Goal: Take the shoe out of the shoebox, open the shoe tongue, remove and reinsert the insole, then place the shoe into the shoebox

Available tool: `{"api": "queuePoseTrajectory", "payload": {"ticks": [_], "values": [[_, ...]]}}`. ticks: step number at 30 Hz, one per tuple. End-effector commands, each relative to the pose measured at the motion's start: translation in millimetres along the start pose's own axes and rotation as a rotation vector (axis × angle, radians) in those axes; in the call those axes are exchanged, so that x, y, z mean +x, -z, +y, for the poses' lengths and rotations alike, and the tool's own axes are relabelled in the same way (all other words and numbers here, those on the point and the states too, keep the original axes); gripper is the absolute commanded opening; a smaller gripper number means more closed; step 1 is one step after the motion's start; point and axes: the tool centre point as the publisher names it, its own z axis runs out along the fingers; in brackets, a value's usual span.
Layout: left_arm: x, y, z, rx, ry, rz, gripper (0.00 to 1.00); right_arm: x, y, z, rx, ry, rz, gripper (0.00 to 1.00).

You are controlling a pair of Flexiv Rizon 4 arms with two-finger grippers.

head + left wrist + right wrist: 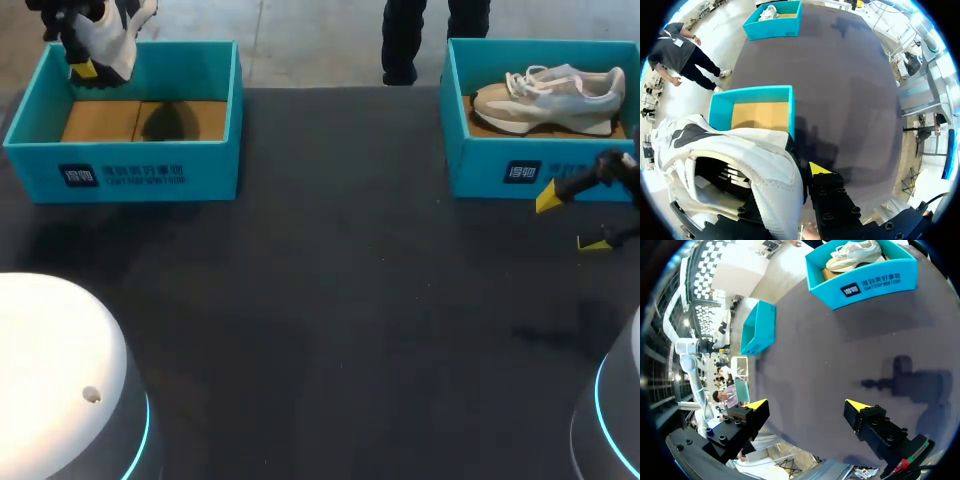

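My left pincer [88,66] grasps the white shoe [112,38] above the far-left shoebox [130,170], with bare table [330,300] near and right of it, while my right pincer [572,222] hangs released, well apart.

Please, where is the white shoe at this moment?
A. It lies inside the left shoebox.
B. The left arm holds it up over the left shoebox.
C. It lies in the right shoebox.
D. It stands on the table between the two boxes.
B: the white shoe hangs in the left arm's jaws above the left shoebox, whose cardboard floor is bare.
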Motion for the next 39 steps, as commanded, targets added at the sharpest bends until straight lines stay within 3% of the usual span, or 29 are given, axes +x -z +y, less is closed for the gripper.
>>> {"api": "queuePoseTrajectory", "payload": {"ticks": [1,10,38,39], "values": [[-14.9,1,4,0.012,0.013,0.017,0.00,0.4,-1,-0.3,-0.001,-0.002,-0.004,1.00],[-13.0,4,17,0.020,0.026,-0.002,0.00,0.4,-1,-0.3,-0.001,-0.002,-0.004,1.00],[-13.0,4,17,0.020,0.026,-0.002,0.00,0.4,-1,-0.3,-0.001,-0.002,-0.004,1.00],[-18.1,3,22,-0.012,0.029,-0.019,0.00,0.4,-1,-0.3,-0.001,-0.002,-0.004,1.00]]}}
